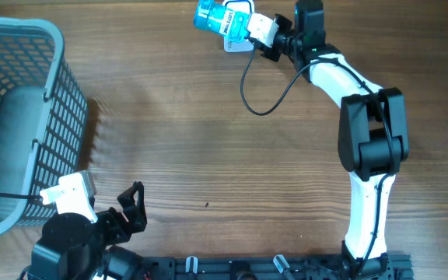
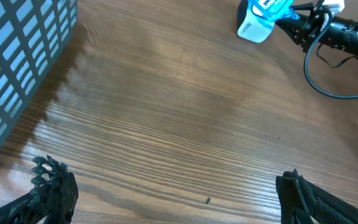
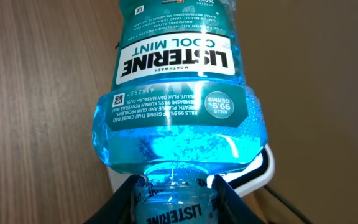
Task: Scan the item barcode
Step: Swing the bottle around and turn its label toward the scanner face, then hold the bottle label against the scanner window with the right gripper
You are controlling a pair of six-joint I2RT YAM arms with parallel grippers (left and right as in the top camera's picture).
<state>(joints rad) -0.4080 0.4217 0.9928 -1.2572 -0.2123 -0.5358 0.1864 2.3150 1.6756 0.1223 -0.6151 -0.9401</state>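
Listerine mouthwash bottle clamped by neck in right tool over white scanner; liable to pivot under liquid weight, turning barcode away. Left tool wide open, empty.

Right of the basket, bare tabletop is lying open for passage. Far right of the basket, the bottle, a looping cable and the right arm are standing in the way.

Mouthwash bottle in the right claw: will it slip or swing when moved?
Probably rigid but heavy for its size: the bottle looks full of bubbly liquid. The right claw pinches only its narrow neck, so it could pivot.
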